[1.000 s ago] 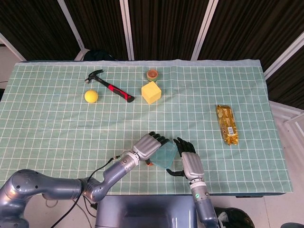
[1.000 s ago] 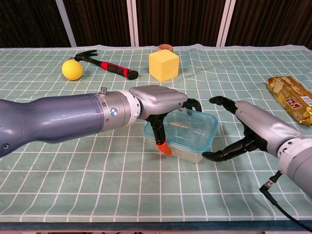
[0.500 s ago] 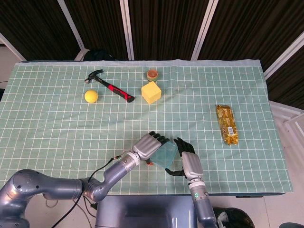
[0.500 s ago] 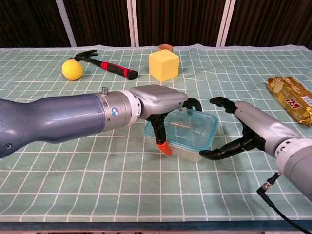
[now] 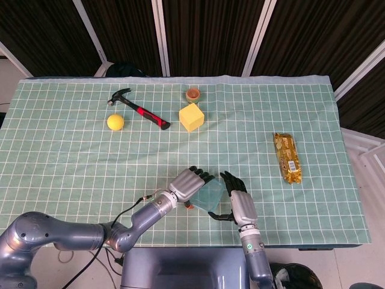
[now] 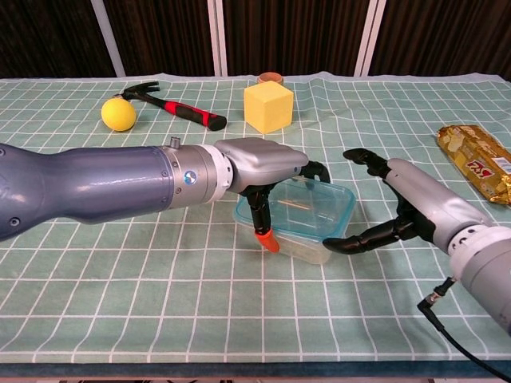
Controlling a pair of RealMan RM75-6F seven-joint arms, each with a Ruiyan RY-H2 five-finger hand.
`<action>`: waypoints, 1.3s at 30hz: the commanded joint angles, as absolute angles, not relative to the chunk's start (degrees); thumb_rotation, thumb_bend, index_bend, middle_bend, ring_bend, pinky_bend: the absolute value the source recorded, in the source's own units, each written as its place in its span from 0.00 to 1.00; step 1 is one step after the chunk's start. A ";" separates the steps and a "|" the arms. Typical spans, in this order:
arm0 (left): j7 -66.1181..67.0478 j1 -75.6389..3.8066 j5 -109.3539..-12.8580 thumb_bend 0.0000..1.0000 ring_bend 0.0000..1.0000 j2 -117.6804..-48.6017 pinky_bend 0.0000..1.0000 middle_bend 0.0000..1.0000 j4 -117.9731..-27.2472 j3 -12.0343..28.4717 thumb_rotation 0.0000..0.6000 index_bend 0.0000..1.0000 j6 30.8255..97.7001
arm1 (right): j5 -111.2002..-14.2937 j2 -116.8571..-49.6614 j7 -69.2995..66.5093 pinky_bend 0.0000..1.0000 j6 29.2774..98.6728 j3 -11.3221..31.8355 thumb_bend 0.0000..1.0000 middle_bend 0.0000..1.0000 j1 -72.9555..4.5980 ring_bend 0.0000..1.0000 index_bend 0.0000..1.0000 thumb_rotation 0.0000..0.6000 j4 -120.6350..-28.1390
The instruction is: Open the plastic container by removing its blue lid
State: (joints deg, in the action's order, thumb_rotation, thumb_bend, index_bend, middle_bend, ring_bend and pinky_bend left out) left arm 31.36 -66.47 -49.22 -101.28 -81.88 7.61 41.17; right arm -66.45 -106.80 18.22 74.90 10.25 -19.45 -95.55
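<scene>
Gripping the light, slippery clear plastic container (image 6: 299,227) at centre frame, the left hand (image 6: 259,166) steadies it; the blue lid (image 6: 297,207) is best taken at its rim by the spread, empty right hand (image 6: 391,209).

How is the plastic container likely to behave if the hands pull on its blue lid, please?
The plastic container looks thin-walled, translucent and nearly empty, so it is probably light and may lift with the blue lid. Its smooth walls could slip unless the left hand pins it. The right hand is spread open beside its edge; the lid may flex.
</scene>
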 commanded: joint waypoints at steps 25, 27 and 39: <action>30.91 -67.53 -48.42 0.07 0.29 -101.15 0.48 0.28 -83.19 7.15 1.00 0.19 41.74 | -65.94 -110.38 18.03 0.00 74.69 12.89 0.26 0.00 -21.26 0.00 0.00 1.00 -92.58; 30.78 -67.62 -48.43 0.07 0.29 -101.08 0.48 0.28 -83.33 7.20 1.00 0.18 41.69 | -65.95 -110.52 18.02 0.00 74.76 13.13 0.26 0.00 -21.39 0.00 0.00 1.00 -92.50; 31.48 -68.33 -47.44 0.07 0.28 -101.39 0.46 0.26 -83.84 6.49 1.00 0.17 42.02 | -65.18 -110.42 18.26 0.00 74.72 14.44 0.26 0.00 -22.05 0.00 0.00 1.00 -93.11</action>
State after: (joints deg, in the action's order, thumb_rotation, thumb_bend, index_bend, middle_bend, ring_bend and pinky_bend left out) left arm 31.40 -68.28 -47.51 -101.31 -83.82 6.55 41.94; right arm -65.25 -110.53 18.22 74.71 14.28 -21.98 -93.03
